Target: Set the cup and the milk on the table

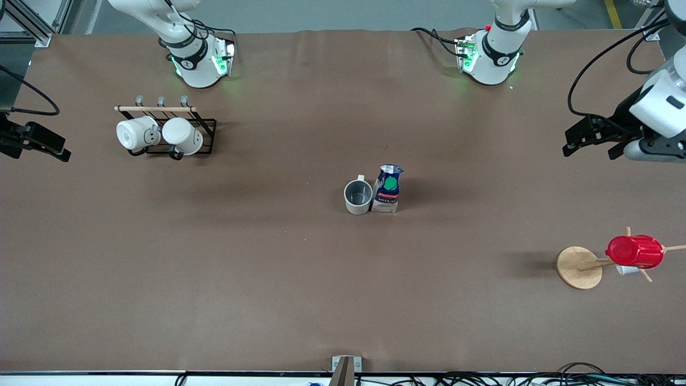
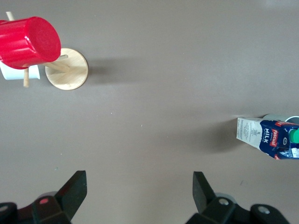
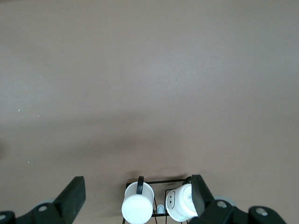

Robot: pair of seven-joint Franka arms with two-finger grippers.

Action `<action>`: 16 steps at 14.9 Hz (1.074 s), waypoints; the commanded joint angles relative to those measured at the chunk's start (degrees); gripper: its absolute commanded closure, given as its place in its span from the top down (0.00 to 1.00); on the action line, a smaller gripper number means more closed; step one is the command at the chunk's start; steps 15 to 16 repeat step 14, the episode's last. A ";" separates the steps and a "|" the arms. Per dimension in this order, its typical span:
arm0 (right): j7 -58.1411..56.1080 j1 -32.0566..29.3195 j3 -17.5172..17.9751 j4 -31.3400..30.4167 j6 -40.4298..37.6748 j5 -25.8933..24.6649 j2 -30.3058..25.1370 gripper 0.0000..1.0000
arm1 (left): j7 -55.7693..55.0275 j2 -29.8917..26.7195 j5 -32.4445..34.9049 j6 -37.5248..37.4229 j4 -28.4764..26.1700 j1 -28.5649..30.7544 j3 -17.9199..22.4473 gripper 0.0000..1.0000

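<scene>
The cream-beige cup (image 1: 358, 196) stands upright on the brown table (image 1: 257, 279) near its middle, its dark grey inside showing. The blue and white milk carton (image 1: 387, 188) with a green cap stands touching it, on the side toward the left arm's end. The left wrist view shows the milk (image 2: 268, 137) with a sliver of the cup (image 2: 280, 118) at the frame's edge. My left gripper (image 1: 589, 143) (image 2: 139, 186) is open and empty, up over the left arm's end of the table. My right gripper (image 1: 56, 149) (image 3: 138, 191) is open and empty over the right arm's end, beside the mug rack.
A black wire rack (image 1: 206, 140) with two white mugs (image 1: 136, 133) (image 3: 138, 209) stands toward the right arm's end. A wooden peg stand (image 1: 579, 267) (image 2: 67, 69) carries a red ribbed cup (image 1: 635, 251) (image 2: 28, 42) toward the left arm's end.
</scene>
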 commanded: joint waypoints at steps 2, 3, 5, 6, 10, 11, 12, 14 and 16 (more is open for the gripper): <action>-0.15 -0.35 0.00 -2.64 1.06 0.64 -0.95 1.00 | 0.12 -1.10 3.01 -3.07 -0.10 -0.16 -0.69 1.00; -0.07 -0.35 0.00 -3.96 1.50 0.64 -1.48 1.00 | -0.05 -1.36 3.10 -3.16 1.20 -0.16 -0.61 1.00; -0.07 -0.17 0.00 -4.93 1.68 0.64 -2.18 1.00 | -0.14 0.29 3.79 -6.32 5.24 -0.24 -0.69 1.00; -0.07 -0.17 0.00 -5.02 1.68 0.64 -2.19 1.00 | -0.14 0.91 3.80 -6.42 6.30 -0.33 -0.69 1.00; -0.07 -0.17 0.00 -4.94 1.59 0.64 -2.10 1.00 | -0.41 1.62 3.80 -6.42 6.32 -0.33 -0.69 1.00; -0.07 -0.17 0.00 -4.94 1.68 0.64 -2.10 1.00 | -0.32 1.62 3.80 -6.42 6.14 -0.24 -0.69 0.99; 0.02 -0.17 0.00 -4.94 1.68 0.64 -2.10 1.00 | -0.32 1.71 3.80 -6.42 6.14 -0.24 -0.69 0.99; 0.02 -0.26 0.00 -4.94 1.68 0.64 -2.10 1.00 | -0.23 1.71 3.80 -6.42 6.05 -0.24 -0.69 0.99; 0.02 -0.26 0.00 -4.94 1.68 0.64 -2.10 1.00 | -0.23 1.71 3.80 -6.42 6.05 -0.24 -0.69 0.99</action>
